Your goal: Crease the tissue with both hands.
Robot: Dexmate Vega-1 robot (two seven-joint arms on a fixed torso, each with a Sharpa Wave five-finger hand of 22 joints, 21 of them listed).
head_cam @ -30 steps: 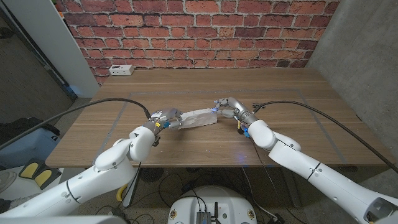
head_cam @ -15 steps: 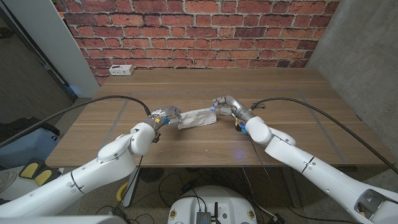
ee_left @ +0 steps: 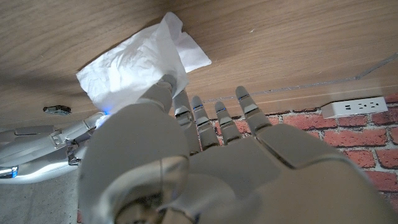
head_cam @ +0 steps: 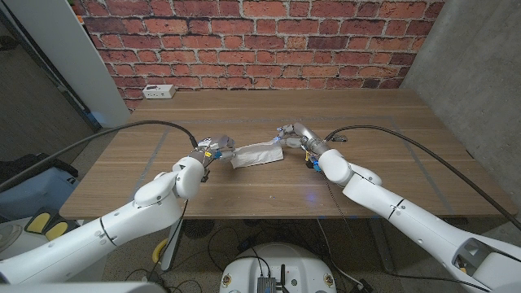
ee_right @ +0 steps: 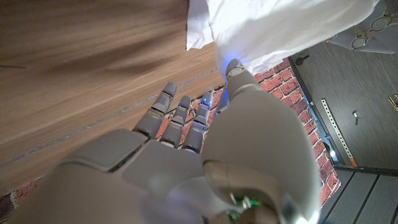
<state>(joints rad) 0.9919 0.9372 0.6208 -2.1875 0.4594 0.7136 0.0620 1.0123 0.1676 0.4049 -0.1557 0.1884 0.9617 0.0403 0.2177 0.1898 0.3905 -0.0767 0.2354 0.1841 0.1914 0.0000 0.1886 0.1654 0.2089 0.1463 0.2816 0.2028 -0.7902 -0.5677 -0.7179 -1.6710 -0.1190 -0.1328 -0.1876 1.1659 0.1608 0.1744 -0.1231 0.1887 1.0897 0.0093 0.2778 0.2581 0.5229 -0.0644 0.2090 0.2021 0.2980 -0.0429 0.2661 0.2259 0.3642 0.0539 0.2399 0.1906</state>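
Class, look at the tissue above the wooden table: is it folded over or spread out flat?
Folded. The tissue forms a narrow layered strip between the left robot hand and right robot hand.

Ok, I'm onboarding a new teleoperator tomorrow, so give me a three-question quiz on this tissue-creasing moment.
1. True or false: the tissue is held above the wooden table between the left hand and the right hand.
2. Which object sits at the table's far left corner, by the brick wall? A) a mug B) a white power strip C) a book
3. Fill in: each hand touches one ___ of the tissue.

Key: 1 true; 2 B; 3 end.
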